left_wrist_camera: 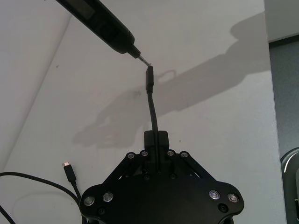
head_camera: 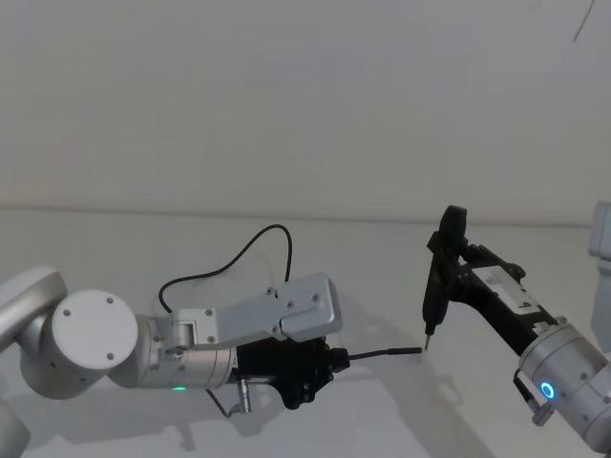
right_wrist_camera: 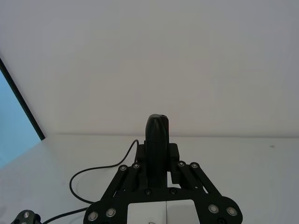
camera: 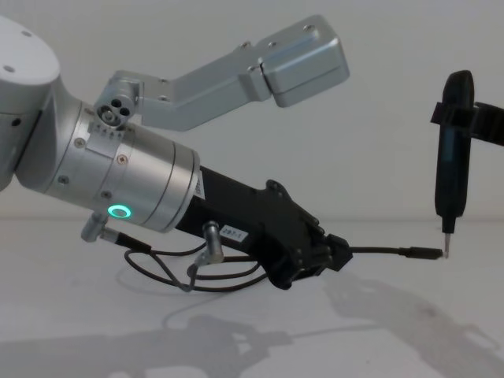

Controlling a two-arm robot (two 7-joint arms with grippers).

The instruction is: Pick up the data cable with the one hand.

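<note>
Data cable: plug end juts from my left gripper, fingers clamped on it; slack trails on the bench. Raise slowly with a firm grip; the plug sits just beside the tool pinched in my right gripper.

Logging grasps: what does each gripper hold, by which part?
The left gripper pinches the data cable a little behind one plug; the right gripper clamps the upright tool by its upper body.
</note>
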